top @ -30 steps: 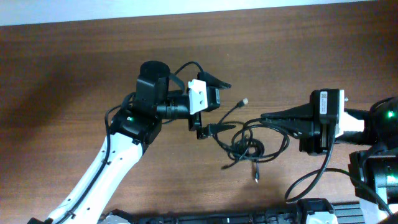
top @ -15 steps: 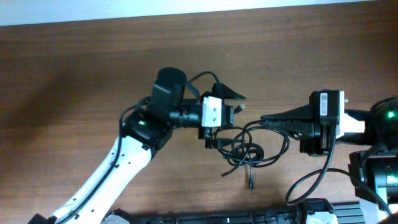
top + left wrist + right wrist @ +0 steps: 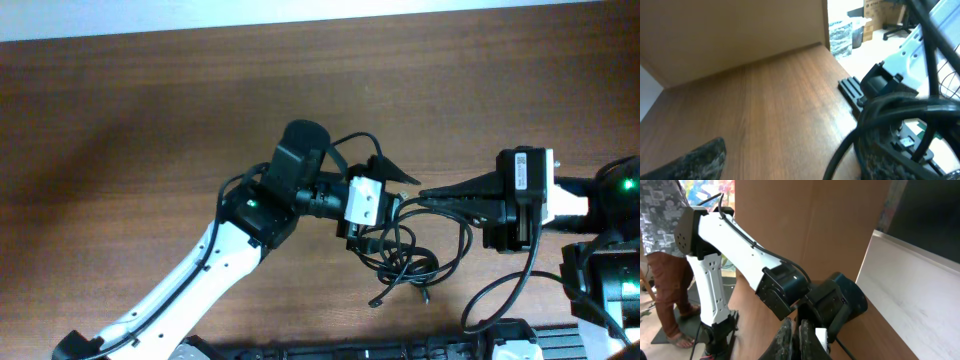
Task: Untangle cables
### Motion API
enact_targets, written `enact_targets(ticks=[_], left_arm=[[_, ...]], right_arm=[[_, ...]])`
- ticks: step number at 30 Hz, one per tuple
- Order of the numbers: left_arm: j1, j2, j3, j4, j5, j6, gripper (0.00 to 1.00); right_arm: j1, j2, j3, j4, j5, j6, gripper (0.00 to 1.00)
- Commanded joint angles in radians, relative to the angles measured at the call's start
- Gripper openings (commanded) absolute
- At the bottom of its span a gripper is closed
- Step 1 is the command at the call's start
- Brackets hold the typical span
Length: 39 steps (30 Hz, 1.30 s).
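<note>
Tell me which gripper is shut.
The right gripper: it is pinched shut on a loop of the cables. The left gripper is open, its jaws spread wide over the bundle.

Dark wood table [image 3: 150, 120]; brown partition board [image 3: 715, 35]; cardboard boxes [image 3: 885, 17] beyond.

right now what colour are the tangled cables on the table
The cables are black; the overhead view shows them best.

desk [image 3: 150, 130]: brown wood grain, smooth, low sheen. cables [image 3: 400, 262] under the left claw [image 3: 385, 207]: thin black rubbery jacket, slight gloss. finger pad [image 3: 700, 160]: rough, speckled grey. arm shell [image 3: 192, 270] behind that claw: glossy white plastic, joints matt black.
</note>
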Motion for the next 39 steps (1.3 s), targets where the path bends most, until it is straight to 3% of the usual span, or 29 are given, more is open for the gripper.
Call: enact_targets(ticks=[1, 3, 6, 8, 9, 13, 15, 19, 21, 23, 28, 30, 32, 36, 39], left_arm=[[-0.016, 0.006, 0.004, 0.024, 0.018, 0.011, 0.71], [-0.018, 0.006, 0.004, 0.031, 0.018, 0.011, 0.61], [-0.021, 0.006, 0.004, 0.034, 0.017, 0.011, 0.3], [-0.021, 0.006, 0.004, 0.039, 0.011, 0.011, 0.02], [-0.02, 0.006, 0.005, 0.042, -0.006, 0.011, 0.0], [-0.02, 0.006, 0.005, 0.046, -0.145, -0.018, 0.0], [-0.019, 0.006, 0.005, 0.068, -0.286, -0.121, 0.0], [0.011, 0.006, 0.005, 0.124, -0.636, -0.462, 0.0], [0.045, 0.006, 0.005, 0.123, -0.821, -0.698, 0.0], [0.086, 0.006, 0.005, 0.097, -0.905, -0.907, 0.0], [0.167, 0.006, 0.005, 0.039, -0.903, -1.226, 0.0], [0.175, 0.006, 0.005, 0.032, -0.893, -1.271, 0.08], [0.175, 0.006, 0.005, 0.029, -0.874, -1.298, 0.0], [0.176, 0.005, 0.005, 0.047, -0.746, -1.472, 0.0], [0.175, 0.005, 0.005, 0.125, -0.584, -1.494, 0.0]], right_arm=[[-0.002, -0.008, 0.021, 0.005, -0.011, 0.008, 0.04], [-0.002, -0.008, 0.021, 0.005, -0.011, 0.008, 0.04], [-0.002, -0.008, 0.021, 0.005, -0.011, 0.008, 0.04], [-0.002, -0.008, 0.021, 0.005, -0.011, 0.008, 0.04], [-0.002, -0.008, 0.021, 0.005, -0.011, 0.008, 0.04], [-0.002, -0.008, 0.021, 0.005, -0.011, 0.009, 0.04], [-0.002, -0.008, 0.021, 0.005, -0.011, 0.009, 0.04], [-0.002, -0.008, 0.021, 0.005, -0.011, 0.008, 0.04], [-0.002, -0.008, 0.021, 0.005, -0.011, 0.008, 0.04], [-0.002, -0.008, 0.021, 0.005, -0.011, 0.008, 0.04], [-0.002, -0.008, 0.021, 0.005, -0.011, 0.008, 0.04], [-0.002, -0.008, 0.021, 0.005, -0.011, 0.008, 0.04], [-0.002, -0.008, 0.021, 0.005, -0.011, 0.008, 0.04], [-0.002, -0.008, 0.021, 0.005, -0.011, 0.008, 0.04], [-0.002, -0.008, 0.021, 0.005, -0.011, 0.008, 0.04]])
